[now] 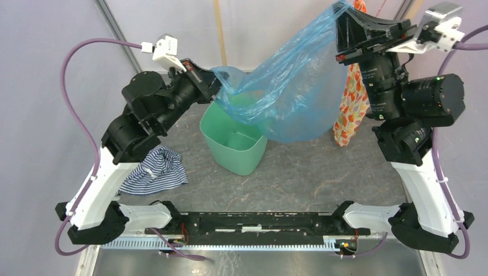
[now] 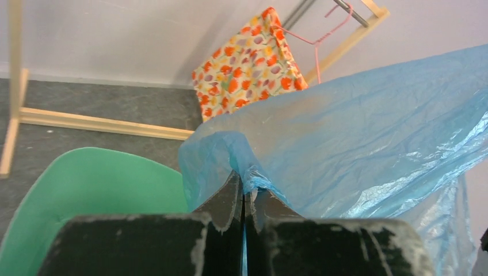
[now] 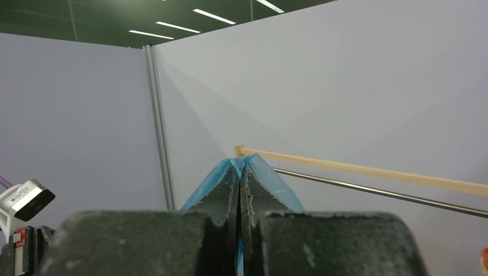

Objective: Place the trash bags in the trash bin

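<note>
The light-blue translucent trash bag [image 1: 288,86] hangs stretched in the air between both grippers, sagging over the far right side of the mint-green trash bin [image 1: 233,144]. My left gripper [image 1: 216,77] is shut on the bag's left edge, just above the bin's far rim. My right gripper [image 1: 343,12] is shut on the bag's other edge, held high at the back right. In the left wrist view the bag [image 2: 368,132] spreads from the shut gripper [image 2: 244,184], the bin [image 2: 86,184] below. In the right wrist view the gripper [image 3: 239,168] pinches blue plastic [image 3: 270,178].
A blue-and-white striped cloth [image 1: 155,169] lies on the table by the left arm. An orange floral fabric [image 1: 351,106] hangs from a wooden rack [image 2: 103,123] at the back, beside the right arm. Walls stand close behind.
</note>
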`<state>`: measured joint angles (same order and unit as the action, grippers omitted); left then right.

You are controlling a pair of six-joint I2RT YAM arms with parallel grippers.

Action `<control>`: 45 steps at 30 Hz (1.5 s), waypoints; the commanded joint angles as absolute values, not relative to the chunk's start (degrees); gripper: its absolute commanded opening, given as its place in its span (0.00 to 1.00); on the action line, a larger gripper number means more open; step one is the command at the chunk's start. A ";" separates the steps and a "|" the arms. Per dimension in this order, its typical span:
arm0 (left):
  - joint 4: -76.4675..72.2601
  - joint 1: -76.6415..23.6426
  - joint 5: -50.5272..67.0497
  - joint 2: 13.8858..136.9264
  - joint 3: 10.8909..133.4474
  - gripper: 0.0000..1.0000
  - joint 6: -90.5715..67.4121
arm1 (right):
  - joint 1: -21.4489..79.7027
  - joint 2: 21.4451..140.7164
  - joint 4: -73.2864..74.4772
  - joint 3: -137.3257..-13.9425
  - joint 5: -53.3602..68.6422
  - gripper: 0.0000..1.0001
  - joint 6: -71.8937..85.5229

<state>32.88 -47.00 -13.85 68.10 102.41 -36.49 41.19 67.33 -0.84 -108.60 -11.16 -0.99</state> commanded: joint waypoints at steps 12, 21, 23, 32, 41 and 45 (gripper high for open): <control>44.51 -47.00 -29.97 60.98 104.43 0.02 -28.83 | 41.23 74.15 -3.70 -110.57 -3.66 0.00 8.55; 45.90 -47.02 -28.40 60.44 106.45 0.02 -29.44 | 41.22 74.93 -1.95 -110.48 -3.33 0.00 10.73; 46.20 -47.02 -27.77 60.89 107.18 0.02 -29.53 | 41.30 74.63 -1.61 -110.24 -3.56 0.00 10.94; 46.26 -47.03 -24.67 62.15 108.79 0.02 -31.00 | 41.30 72.60 -0.15 -106.30 -3.01 0.00 14.31; 46.80 -47.02 -23.69 62.24 109.35 0.02 -32.24 | 41.25 70.66 2.69 -102.23 -2.33 0.00 16.33; 46.73 -47.02 -23.45 62.39 108.81 0.02 -32.54 | 41.28 70.47 3.51 -101.01 -1.93 0.00 16.96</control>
